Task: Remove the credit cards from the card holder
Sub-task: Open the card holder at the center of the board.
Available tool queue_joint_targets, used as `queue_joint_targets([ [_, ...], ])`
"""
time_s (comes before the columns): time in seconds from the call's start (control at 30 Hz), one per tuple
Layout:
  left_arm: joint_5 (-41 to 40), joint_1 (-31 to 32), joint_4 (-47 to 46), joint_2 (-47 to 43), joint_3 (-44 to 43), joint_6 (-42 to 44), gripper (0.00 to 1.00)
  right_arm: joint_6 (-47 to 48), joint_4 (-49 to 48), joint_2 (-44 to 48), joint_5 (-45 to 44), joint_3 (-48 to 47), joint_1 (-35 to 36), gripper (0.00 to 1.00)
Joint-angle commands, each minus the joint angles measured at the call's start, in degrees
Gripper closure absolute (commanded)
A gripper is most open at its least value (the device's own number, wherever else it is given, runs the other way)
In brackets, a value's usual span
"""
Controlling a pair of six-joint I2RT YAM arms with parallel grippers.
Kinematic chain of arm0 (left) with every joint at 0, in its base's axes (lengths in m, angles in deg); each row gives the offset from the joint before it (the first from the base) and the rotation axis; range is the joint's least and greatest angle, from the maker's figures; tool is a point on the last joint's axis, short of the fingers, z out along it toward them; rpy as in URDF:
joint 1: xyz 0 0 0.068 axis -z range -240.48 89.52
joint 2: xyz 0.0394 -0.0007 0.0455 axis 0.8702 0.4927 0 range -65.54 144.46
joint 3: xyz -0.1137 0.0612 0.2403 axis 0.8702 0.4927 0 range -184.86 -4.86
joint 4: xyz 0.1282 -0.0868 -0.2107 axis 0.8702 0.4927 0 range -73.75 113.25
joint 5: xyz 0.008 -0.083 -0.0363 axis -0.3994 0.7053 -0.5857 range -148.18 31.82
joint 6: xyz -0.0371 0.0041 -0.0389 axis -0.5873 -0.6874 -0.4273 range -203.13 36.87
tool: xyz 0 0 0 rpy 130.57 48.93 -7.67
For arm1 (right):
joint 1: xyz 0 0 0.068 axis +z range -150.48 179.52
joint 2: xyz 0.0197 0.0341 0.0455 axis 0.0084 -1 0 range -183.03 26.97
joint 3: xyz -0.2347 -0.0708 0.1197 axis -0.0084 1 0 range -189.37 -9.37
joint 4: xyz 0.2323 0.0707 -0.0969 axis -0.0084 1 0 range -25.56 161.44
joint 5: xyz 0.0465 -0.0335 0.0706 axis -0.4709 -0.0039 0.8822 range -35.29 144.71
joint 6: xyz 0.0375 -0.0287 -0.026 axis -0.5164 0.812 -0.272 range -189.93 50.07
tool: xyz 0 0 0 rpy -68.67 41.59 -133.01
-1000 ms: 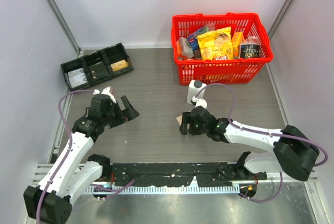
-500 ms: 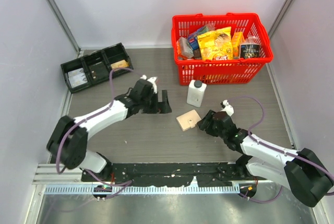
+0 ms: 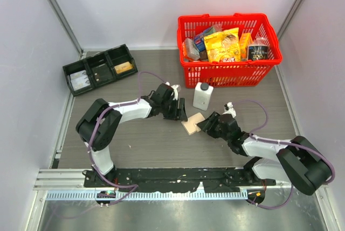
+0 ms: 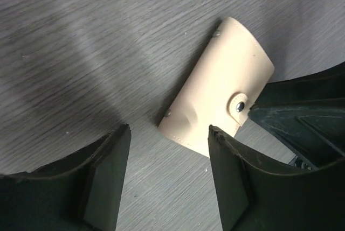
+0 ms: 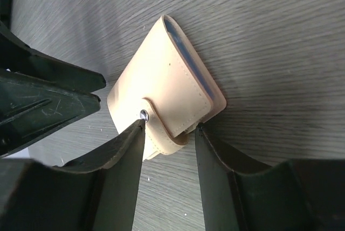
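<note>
The card holder point(image 3: 192, 123) is a tan rectangle lying flat and snapped closed on the table between the two grippers, also seen as the card holder point(image 4: 215, 88) and the card holder point(image 5: 161, 83). A blue edge shows at its open side; the credit cards are hidden inside. My left gripper point(image 3: 180, 113) point(image 4: 168, 131) is open, its tips just short of the holder's left end. My right gripper point(image 3: 207, 125) point(image 5: 170, 128) is open and straddles the strap tab point(image 5: 161, 134), its left fingertip at the snap.
A white bottle point(image 3: 202, 96) stands just behind the holder. Behind the bottle is a red basket point(image 3: 232, 72) full of groceries. At the far left lies a black three-compartment tray point(image 3: 99, 69). Each gripper's fingers reach into the other's wrist view.
My left arm swung right across the table to the holder and its jaws narrowed. My right gripper drew back from the holder, then came in again with narrower jaws.
</note>
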Motion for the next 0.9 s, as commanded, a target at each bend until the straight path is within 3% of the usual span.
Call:
queue_joint_targets([
  [0.0,2.2,0.8,-3.8,0.2,-0.1,-2.7,0.39,3.5,-2.4,-4.4,3.0,-2.2,-0.1,0.53],
  [0.3,5.1,1.0,-11.1,0.7,5.5,-10.0,0.6,10.2,-3.5,-11.7,9.7,-6.9,1.8,0.54],
  [0.47,0.9,3.3,-11.6,-8.8,14.3,-14.0,0.61,13.3,-2.3,-14.5,10.1,-11.3,7.1,0.54],
  [0.57,-5.1,5.8,-10.0,-17.1,19.0,-16.3,0.6,16.6,-0.1,-15.7,9.8,-14.3,9.8,0.53],
  [0.87,-22.6,6.2,-3.9,-32.7,28.2,-22.0,0.4,23.8,14.8,-13.2,4.1,-23.2,13.2,0.28],
])
